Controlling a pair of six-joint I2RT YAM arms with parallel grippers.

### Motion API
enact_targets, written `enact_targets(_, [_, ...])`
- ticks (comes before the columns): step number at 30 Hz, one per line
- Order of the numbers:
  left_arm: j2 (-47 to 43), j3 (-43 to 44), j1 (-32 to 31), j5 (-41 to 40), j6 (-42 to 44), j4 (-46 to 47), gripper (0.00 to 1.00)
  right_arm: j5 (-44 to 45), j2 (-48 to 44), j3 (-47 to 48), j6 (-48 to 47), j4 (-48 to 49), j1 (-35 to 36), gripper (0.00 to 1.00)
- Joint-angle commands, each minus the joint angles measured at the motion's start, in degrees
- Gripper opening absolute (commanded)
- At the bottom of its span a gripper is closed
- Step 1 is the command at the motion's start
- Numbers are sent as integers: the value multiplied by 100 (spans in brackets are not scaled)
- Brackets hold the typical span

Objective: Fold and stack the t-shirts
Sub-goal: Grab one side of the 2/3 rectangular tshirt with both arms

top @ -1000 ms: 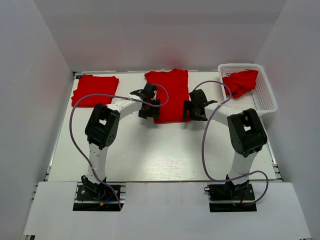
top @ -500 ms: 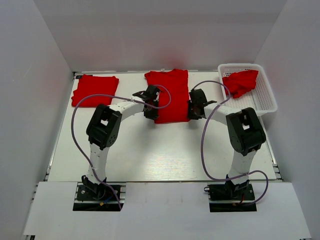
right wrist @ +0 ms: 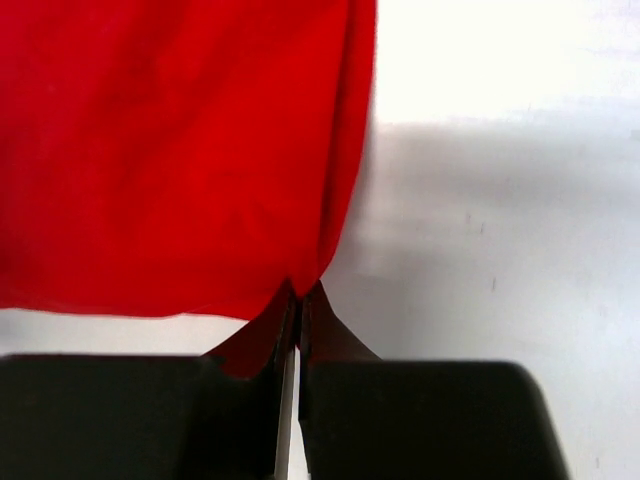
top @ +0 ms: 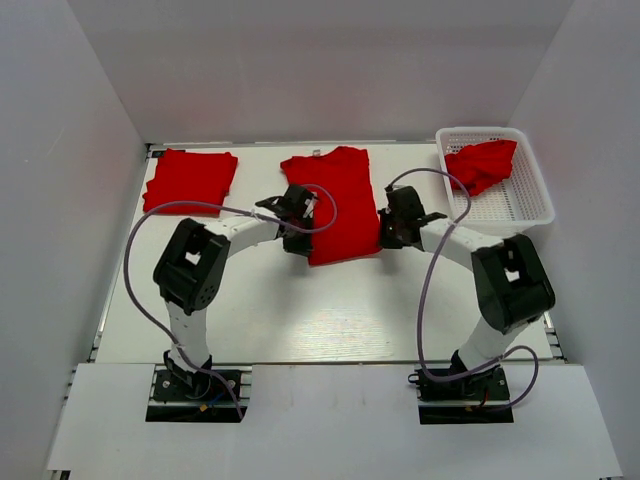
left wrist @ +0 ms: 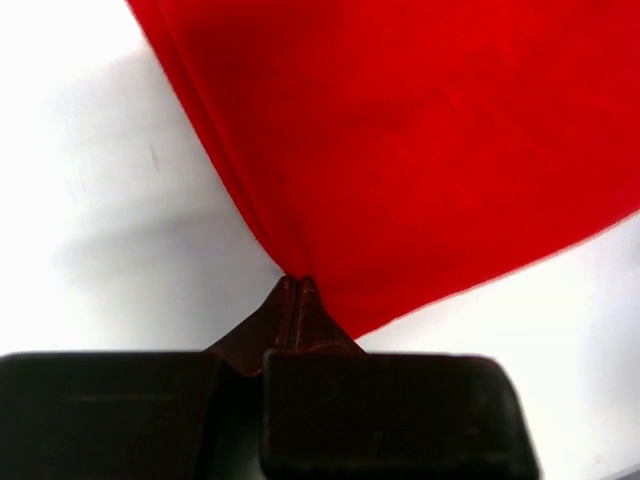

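Upper centre of top view: spread t-shirt (top: 330,200) flat on table (top: 300,310). Grip: left tool (left wrist: 298,290) pinched tight on lower-left hem corner, right tool (right wrist: 298,295) pinched tight on lower-right corner. Judgement: t-shirt being pulled toward table front by hem. Lift both corners together, level, hem taut; pull toward front edge; drag whole t-shirt along. Upper left: folded t-shirt (top: 190,180). Upper right: crumpled t-shirt (top: 480,165) in basket (top: 522,210).

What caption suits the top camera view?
Left gripper and right gripper hold middle t-shirt by near corners; folded t-shirt left, crumpled t-shirt in basket.
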Motion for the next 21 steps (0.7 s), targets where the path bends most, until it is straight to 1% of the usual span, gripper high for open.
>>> enact_targets(1, [-819,-414,-89,276,-187,-42,0,-102,-693,-332,-93,-207,3,0])
enact_targets(2, [-925,-520,-89,380,-240,-42,0,-146,-807,-411,-41,-217,12,0])
enact_targets(3, [-1108,-695,-89,433,-240,-103,0,-260,-1156,-647,-6,-234,21,0])
enact_targets(5, [-1337,-889,-194,583,-302,-322,0,-444,-1561,-973,108,-365,29,0])
enact_targets(8, [-1601,-960,-317,636,-363,-778,0,-516,-2264,-1535,170,-550,47,0])
enact_targets(10, [-1812,-960,-378,636,-363,-1052,0,-647,-2677,-1642,188,-849,82,0])
enact_targets(11, [-2066,-960,-448,584,-363,-1158,0,-674,-2923,-1747,196,-919,91,0])
enact_targets(13, [-2331,-1013,-501,583,-363,-1220,0,-806,-3144,-1748,214,-1156,126,0])
enact_targets(15, [-2630,-1013,-554,391,-363,-1159,0,-850,-3418,-1669,162,-1323,135,0])
enact_targets(17, [-2683,-1013,-555,285,-425,-1159,0,-850,-3453,-1442,-5,-1411,135,0])
enact_targets(21, [-2745,-583,-607,162,-346,-869,0,-832,-3243,-958,-146,-1517,117,0])
